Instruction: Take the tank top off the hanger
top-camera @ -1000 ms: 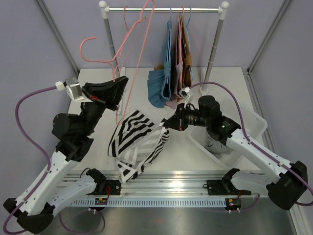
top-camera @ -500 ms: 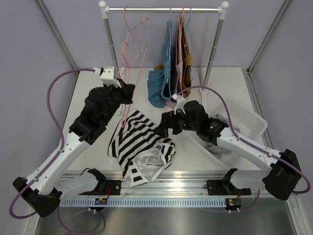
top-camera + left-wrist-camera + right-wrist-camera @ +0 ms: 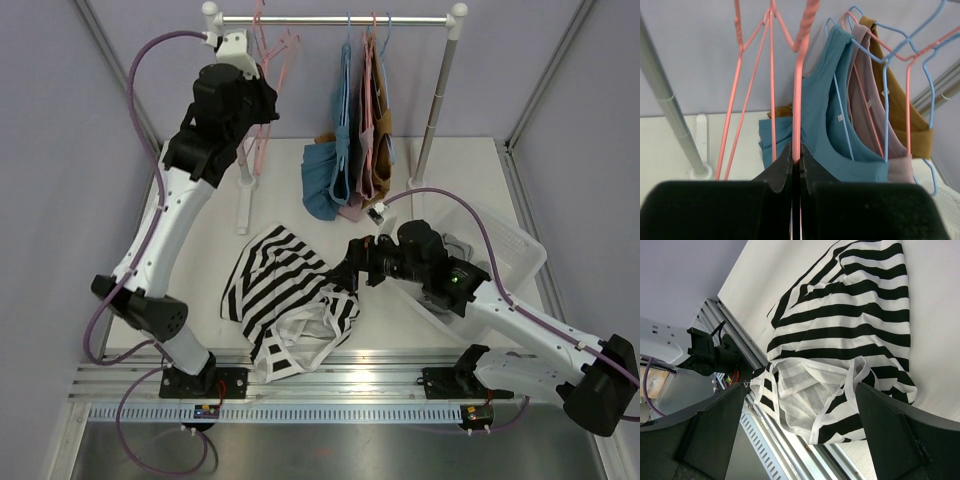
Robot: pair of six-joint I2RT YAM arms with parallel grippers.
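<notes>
The black-and-white striped tank top [image 3: 290, 300] lies crumpled on the table near its front edge, free of any hanger; the right wrist view shows it [image 3: 850, 330] spread below the fingers. My right gripper [image 3: 352, 262] hovers open just right of it, nothing between its fingers [image 3: 800, 390]. My left gripper [image 3: 262, 88] is raised high by the rail, shut on the wire of an empty pink hanger [image 3: 272, 45]. In the left wrist view the jaws [image 3: 796, 155] pinch that pink hanger [image 3: 799, 100] tightly.
A clothes rail [image 3: 335, 18] crosses the back, on two poles [image 3: 435, 100]. Teal [image 3: 820, 115], mauve [image 3: 867, 115] and brown [image 3: 900, 110] tank tops hang on blue and pink hangers. Another pink hanger [image 3: 740, 75] hangs left of mine. A white basket [image 3: 500, 240] sits under my right arm.
My right gripper opened and let go of the striped tank top, which dropped onto the table. My left arm swung the pink hanger over to the rail.
</notes>
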